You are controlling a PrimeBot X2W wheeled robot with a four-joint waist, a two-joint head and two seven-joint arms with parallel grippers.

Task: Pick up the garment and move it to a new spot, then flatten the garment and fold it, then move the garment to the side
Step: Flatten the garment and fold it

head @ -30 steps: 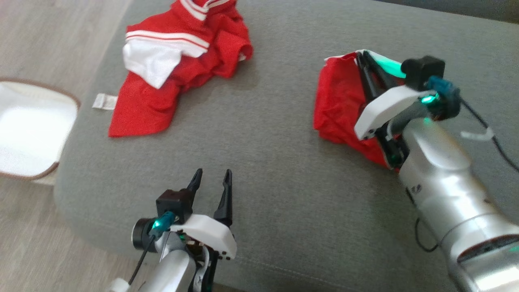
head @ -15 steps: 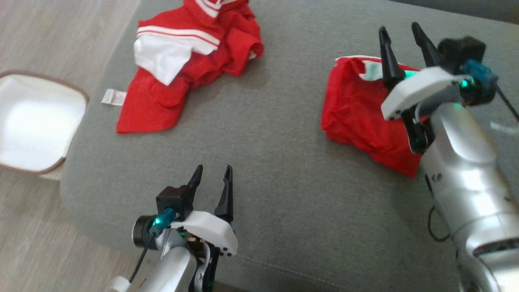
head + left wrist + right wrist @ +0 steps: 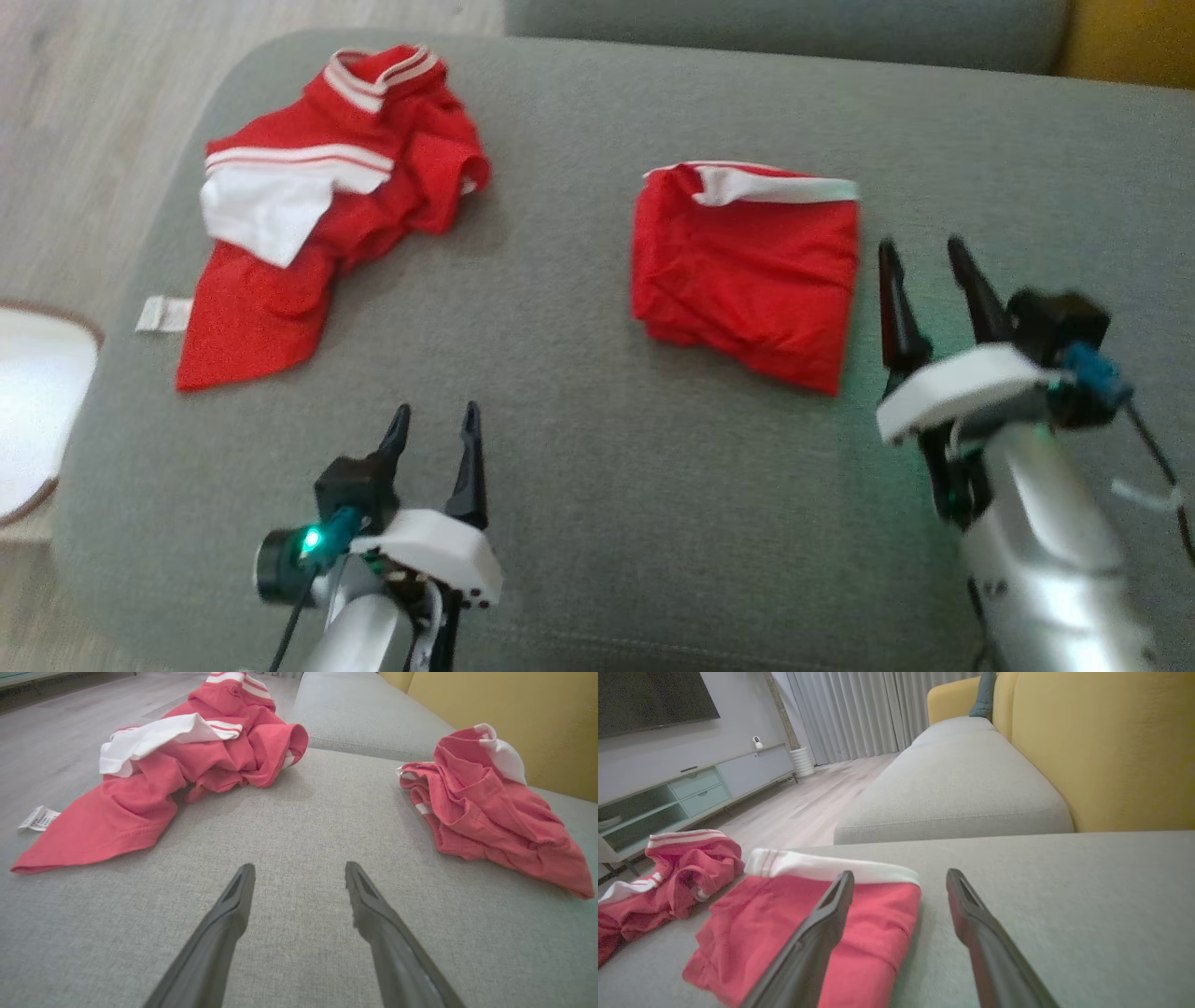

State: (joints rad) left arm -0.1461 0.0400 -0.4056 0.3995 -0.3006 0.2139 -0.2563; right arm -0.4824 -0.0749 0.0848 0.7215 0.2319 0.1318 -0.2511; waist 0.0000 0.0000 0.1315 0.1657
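Fingers [image 3: 896,308] wide and empty, left gripper [image 3: 436,411], right gripper [image 3: 920,245] beside folded garment [image 3: 747,271], curtains [image 3: 878,709] behind in right wrist view

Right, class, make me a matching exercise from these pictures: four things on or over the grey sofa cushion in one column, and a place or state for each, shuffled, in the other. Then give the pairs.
Things
1. folded red garment
2. crumpled red and white garment
3. white label
4. right claw

Places or states
A. open, holding nothing
B. in a rumpled heap at the left end of the cushion
C. small, lying flat near the cushion's left edge
D. neat, with a white band along its far edge

Pairs: 1-D, 2-B, 3-C, 4-A
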